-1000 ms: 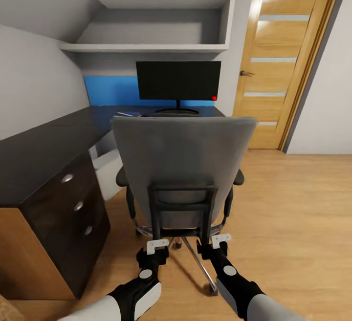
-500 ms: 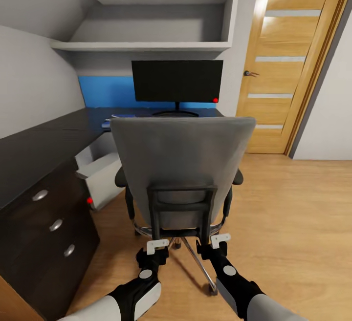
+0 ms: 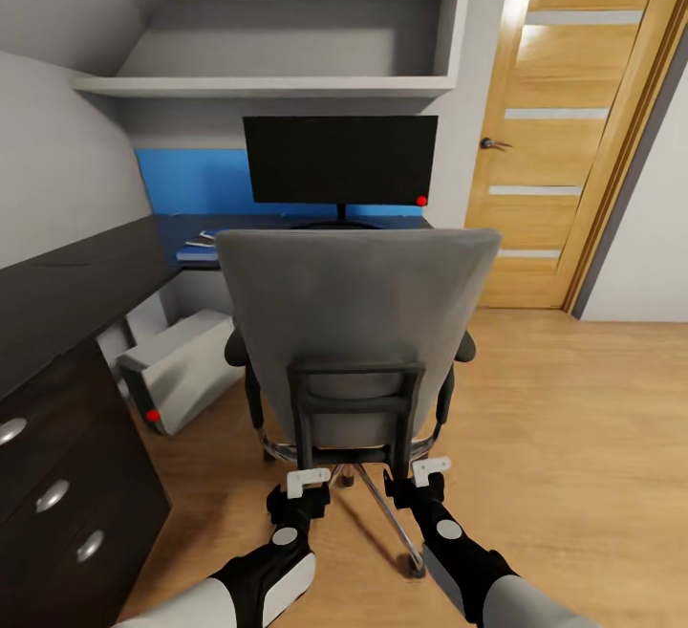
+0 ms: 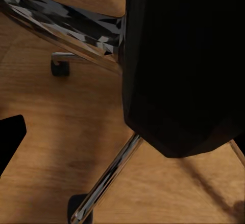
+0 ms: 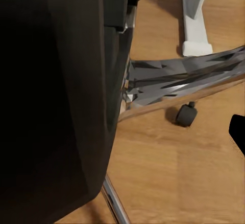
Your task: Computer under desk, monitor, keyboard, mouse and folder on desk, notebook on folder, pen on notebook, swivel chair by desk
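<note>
Since earlier frame: robot and swivel chair (image 3: 355,322) advanced together toward desk (image 3: 67,293); drawers shifted to left edge of view, computer (image 3: 177,368) more exposed.

Left gripper (image 3: 308,482) and right gripper (image 3: 428,468) pressed against black lower back frame of chair. Clenched or released: cannot tell, fingers hidden.

Judgement: low two-point contact lets both arms push chair squarely on castors.

Monitor (image 3: 339,160) on desk beyond chair. Computer on floor beneath desk.
</note>
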